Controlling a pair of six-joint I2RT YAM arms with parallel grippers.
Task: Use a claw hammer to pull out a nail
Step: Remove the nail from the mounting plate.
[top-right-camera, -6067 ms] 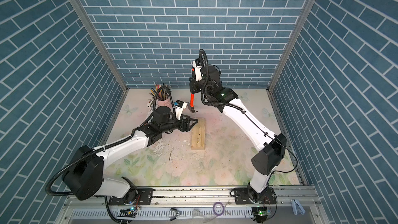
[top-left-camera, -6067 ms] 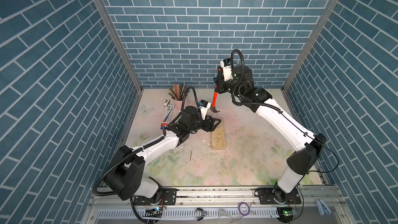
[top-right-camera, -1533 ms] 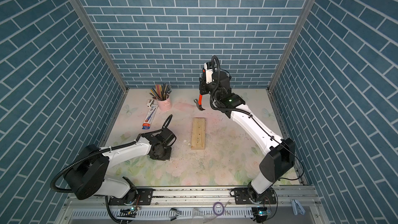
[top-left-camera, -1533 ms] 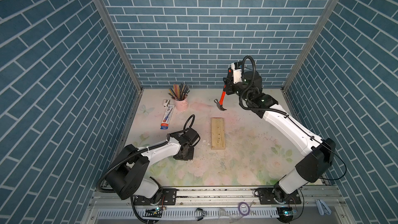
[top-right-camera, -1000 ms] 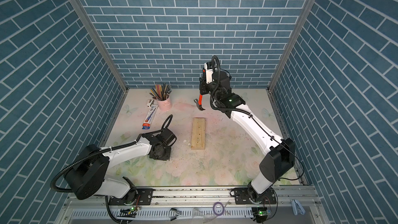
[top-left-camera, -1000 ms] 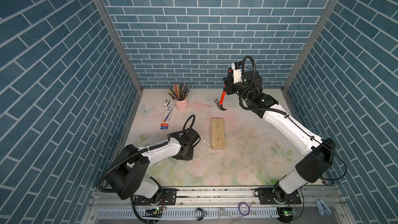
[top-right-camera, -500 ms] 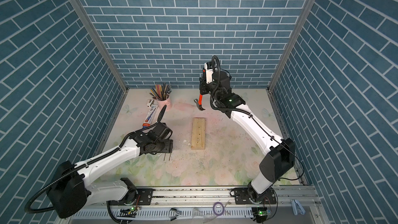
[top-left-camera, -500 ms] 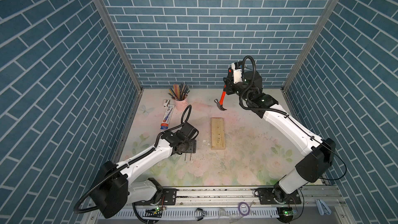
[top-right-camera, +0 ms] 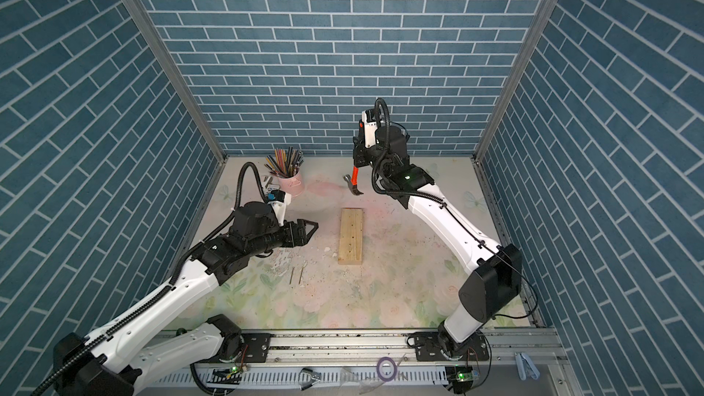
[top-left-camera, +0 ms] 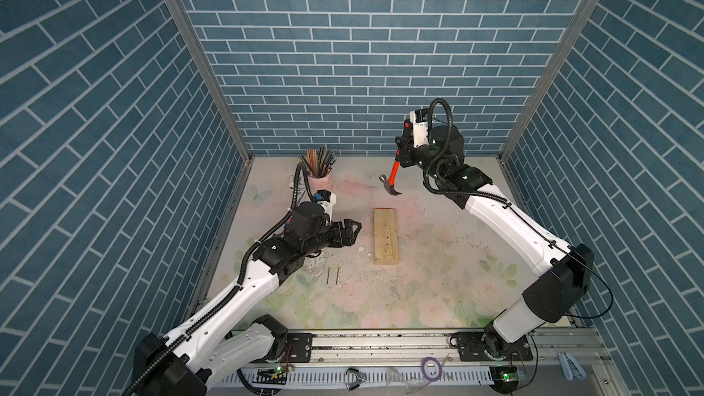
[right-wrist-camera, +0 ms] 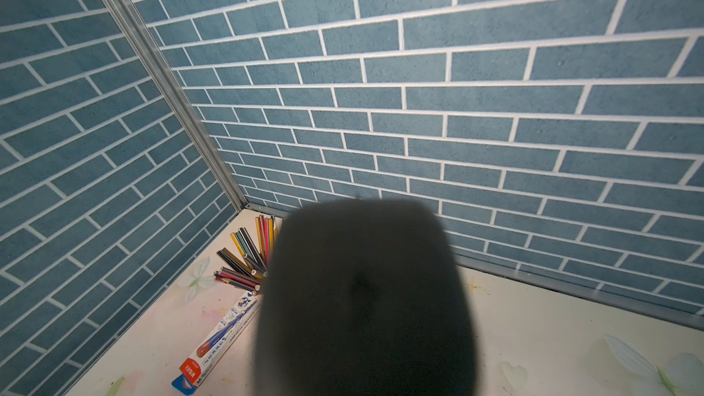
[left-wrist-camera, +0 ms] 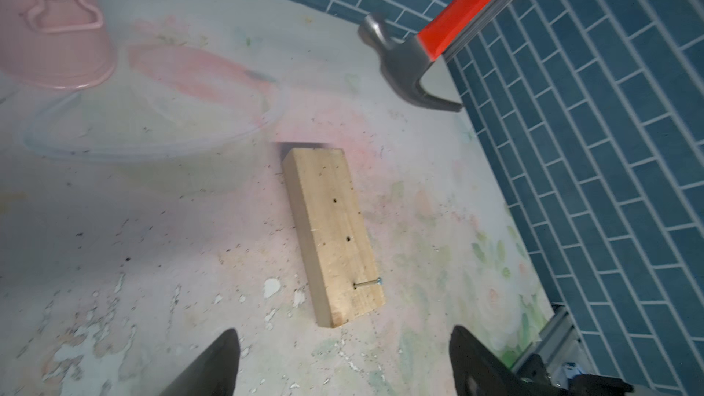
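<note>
Right fingers (top-left-camera: 404,152) pinch the hammer (top-left-camera: 393,171) by its black grip. The shaft is near upright, head down, over the table (top-left-camera: 438,280) just beyond the far end of the block (top-left-camera: 385,236). The nail (left-wrist-camera: 367,283) sits at the block's near end, so the claw must travel nearward. Left fingers (left-wrist-camera: 472,363) are spread, empty, left of the block.

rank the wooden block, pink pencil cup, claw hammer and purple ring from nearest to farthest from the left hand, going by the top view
1. wooden block, just beside the left hand, mid-table.
2. pink pencil cup at the back left and claw hammer raised at the back: too close to call.
3. purple ring, far off on the front rail.
</note>
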